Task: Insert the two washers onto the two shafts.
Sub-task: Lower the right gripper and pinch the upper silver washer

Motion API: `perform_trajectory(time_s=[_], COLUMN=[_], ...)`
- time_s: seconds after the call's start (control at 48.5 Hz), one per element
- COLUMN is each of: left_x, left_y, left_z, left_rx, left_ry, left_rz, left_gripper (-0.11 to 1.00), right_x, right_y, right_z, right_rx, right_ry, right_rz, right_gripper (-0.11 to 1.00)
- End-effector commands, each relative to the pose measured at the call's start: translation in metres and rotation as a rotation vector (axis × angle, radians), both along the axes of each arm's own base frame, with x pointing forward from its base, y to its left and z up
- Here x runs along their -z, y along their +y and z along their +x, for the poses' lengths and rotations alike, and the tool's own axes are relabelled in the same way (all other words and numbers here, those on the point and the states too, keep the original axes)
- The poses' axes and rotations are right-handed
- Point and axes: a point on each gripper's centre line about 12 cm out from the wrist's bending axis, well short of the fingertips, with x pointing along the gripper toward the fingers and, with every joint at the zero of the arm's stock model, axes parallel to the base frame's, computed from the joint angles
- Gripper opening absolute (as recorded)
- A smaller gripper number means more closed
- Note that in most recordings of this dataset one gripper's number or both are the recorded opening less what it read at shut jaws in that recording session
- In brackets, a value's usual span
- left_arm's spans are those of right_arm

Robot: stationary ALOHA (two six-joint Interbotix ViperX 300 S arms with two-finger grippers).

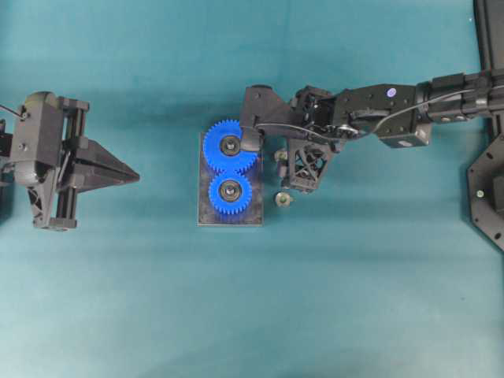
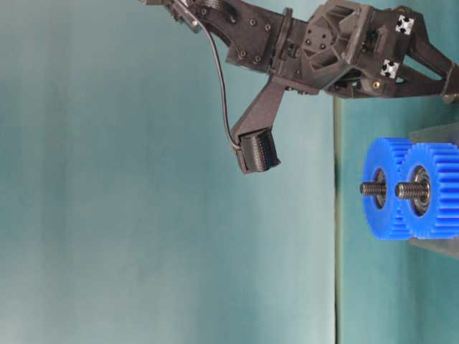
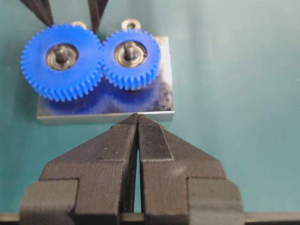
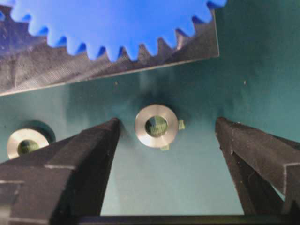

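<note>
Teal cloth covers the table [image 1: 354,315]. The right arm [image 1: 394,106] reaches in from the right edge toward the middle, low over the surface. The left gripper [image 1: 134,177] waits well apart on the left, its fingers pressed together and empty, pointing at the work, probably parked out of the way.

In the middle lies a grey metal plate [image 1: 203,216]. Two blue gears [image 1: 230,169] sit on it, teeth meshed, one farther and one nearer. Each turns on a threaded shaft [image 2: 410,190] that stands up through its hub, bare at the top, so neither carries a washer yet.

The right gripper [image 4: 166,133] hovers just right of the plate with its fingers [image 4: 86,157] spread wide, holding nothing. In its wrist view a small silver washer [image 4: 156,125] lies flat on the cloth between the two fingers, close to the plate's edge, touching neither finger. The wide spread looks meant to straddle the ring before closing on it. A second washer [image 4: 27,142] lies nearby on the cloth, outside the fingers.

My judgement: the pick-up is the step in hand, and the thin flat ring may slip when pinched.
</note>
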Motion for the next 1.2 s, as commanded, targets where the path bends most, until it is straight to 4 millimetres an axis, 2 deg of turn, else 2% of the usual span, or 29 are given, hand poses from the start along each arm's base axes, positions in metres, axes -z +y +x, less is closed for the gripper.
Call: perform_trajectory(time_s=[0.0, 0.31, 0.702, 0.949, 1.073, 1.176], left_x=[-0.006, -0.006, -0.007, -0.006, -0.006, -0.006], left_y=[0.000, 0.000, 0.000, -0.001, -0.001, -0.001], left_z=[0.003, 0.003, 0.003, 0.003, 0.003, 0.003], left_rx=[0.003, 0.003, 0.001, 0.003, 0.003, 0.003], left_ry=[-0.023, -0.025, -0.032, -0.031, -0.031, -0.031], left_rz=[0.002, 0.002, 0.002, 0.002, 0.002, 0.002], left_gripper=[-0.01, -0.01, 0.00, -0.01, -0.01, -0.01], right_x=[-0.006, -0.005, -0.005, -0.008, -0.023, -0.046], right_y=[-0.002, -0.002, 0.002, 0.002, 0.000, -0.001], right_z=[0.005, 0.005, 0.005, 0.003, 0.006, 0.010], right_rx=[-0.003, -0.002, -0.014, -0.004, -0.002, -0.007], right_ry=[-0.023, -0.018, -0.018, -0.007, -0.027, -0.041], right_rz=[-0.008, -0.006, -0.007, -0.002, -0.005, -0.009], right_gripper=[0.89, 0.80, 0.33, 0.32, 0.32, 0.32])
